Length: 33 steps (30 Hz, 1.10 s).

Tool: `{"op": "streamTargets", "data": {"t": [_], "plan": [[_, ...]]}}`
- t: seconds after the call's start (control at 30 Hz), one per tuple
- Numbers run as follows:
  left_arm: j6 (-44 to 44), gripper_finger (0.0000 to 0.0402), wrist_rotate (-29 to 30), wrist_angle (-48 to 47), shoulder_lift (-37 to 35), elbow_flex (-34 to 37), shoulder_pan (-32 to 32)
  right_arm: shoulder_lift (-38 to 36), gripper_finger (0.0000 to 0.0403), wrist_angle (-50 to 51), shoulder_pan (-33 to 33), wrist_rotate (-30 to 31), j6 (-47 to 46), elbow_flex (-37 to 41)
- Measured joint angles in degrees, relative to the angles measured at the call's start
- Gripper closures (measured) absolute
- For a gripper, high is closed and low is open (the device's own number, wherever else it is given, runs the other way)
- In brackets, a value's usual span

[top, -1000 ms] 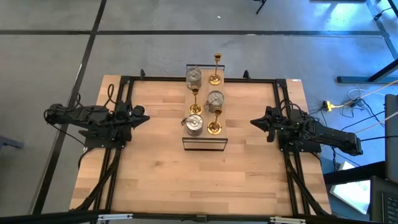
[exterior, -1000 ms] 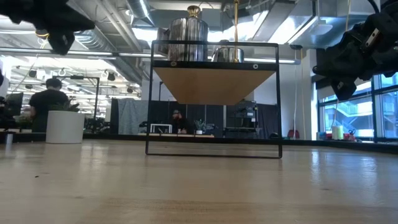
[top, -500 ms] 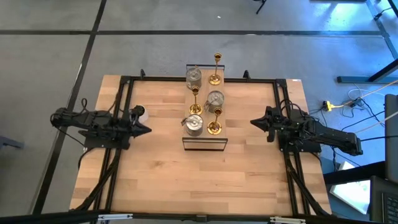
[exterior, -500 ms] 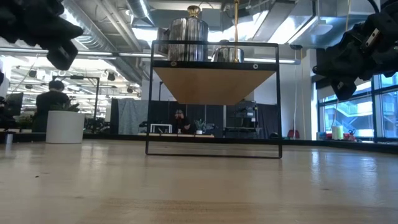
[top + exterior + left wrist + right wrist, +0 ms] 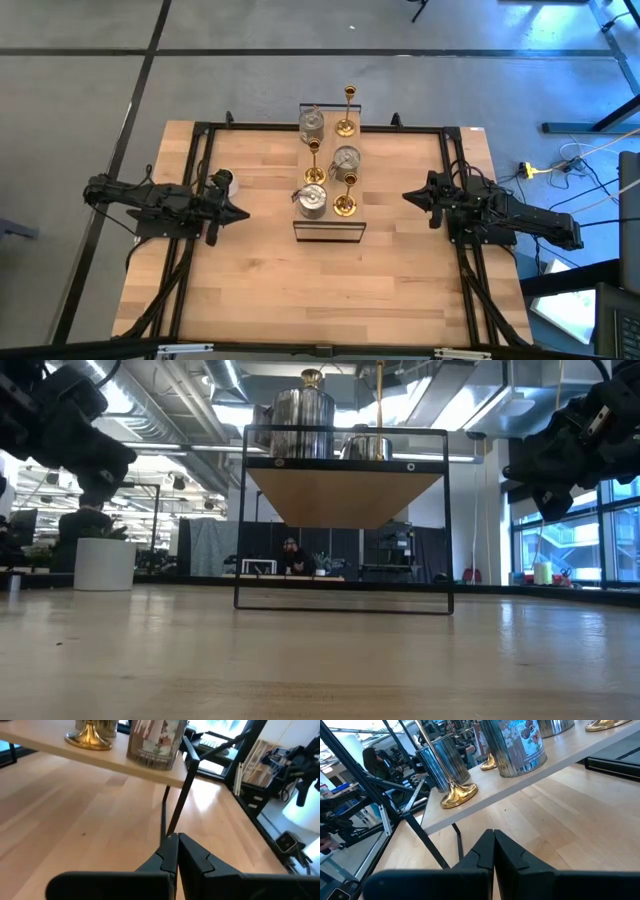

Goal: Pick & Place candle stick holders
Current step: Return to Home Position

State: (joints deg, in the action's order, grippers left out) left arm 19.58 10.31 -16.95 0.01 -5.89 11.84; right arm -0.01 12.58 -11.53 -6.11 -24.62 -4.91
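Note:
Several candle stick holders stand on a raised wooden shelf (image 5: 328, 226) with a black wire frame at the table's middle. Slim gold ones (image 5: 346, 196) alternate with squat silver ones (image 5: 312, 200). The left wrist view shows a gold base (image 5: 87, 739) and a silver holder (image 5: 157, 740) on the shelf. The right wrist view shows a gold base (image 5: 457, 795) and a silver holder (image 5: 520, 745). My left gripper (image 5: 243, 213) (image 5: 176, 838) hangs shut left of the shelf, holding nothing. My right gripper (image 5: 405, 197) (image 5: 493, 833) hangs shut right of it, also holding nothing.
A small white pot (image 5: 221, 181) (image 5: 104, 563) stands on the table beside my left arm, on its far side. Black frame rails (image 5: 200, 160) run along both table sides. Bare wood lies between the shelf and the near edge. People show in the room behind.
My left gripper has sunk and drifted a little toward the near edge, rolling slightly, and stays shut. The white pot, which the arm covered in the high view, now shows beside it. My right arm has kept still.

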Motion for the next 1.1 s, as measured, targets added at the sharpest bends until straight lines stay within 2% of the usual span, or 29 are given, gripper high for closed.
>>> {"op": "streamTargets", "data": {"t": [0.13, 0.33, 0.53, 0.67, 0.8, 1.0, 1.1], "plan": [[-0.9, 0.0400, 0.5, -0.5, 0.8, 0.0, 0.0, 0.0, 0.0398, 0.0, 0.0, 0.0, 0.0, 0.0], [0.6, 0.0400, 6.1, -5.5, 0.9, -0.9, 0.0, 0.0, 0.0398, 0.0, 0.0, 0.0, 0.0, 0.0], [1.8, 0.0400, 2.5, -5.8, 0.9, -0.9, 0.0, 0.0, 0.0398, 0.0, 0.0, 0.0, 0.0, 0.0], [3.2, 0.0400, 2.4, -5.8, 0.9, -0.9, 0.0, 0.0, 0.0398, 0.0, 0.0, 0.0, 0.0, 0.0], [-3.3, 0.0400, 4.8, -5.1, 0.8, -0.8, 0.0, 0.0, 0.0398, 0.0, 0.0, 0.0, 0.0, 0.0], [-12.5, 0.0400, 13.5, 2.9, 0.8, 0.6, 0.0, 0.0, 0.0398, 0.0, 0.0, 0.0, 0.0, 0.0], [-14.9, 0.0400, 14.6, 3.2, 0.9, 0.7, 0.0, 0.0, 0.0398, 0.0, 0.0, 0.0, 0.0, 0.0]]}}
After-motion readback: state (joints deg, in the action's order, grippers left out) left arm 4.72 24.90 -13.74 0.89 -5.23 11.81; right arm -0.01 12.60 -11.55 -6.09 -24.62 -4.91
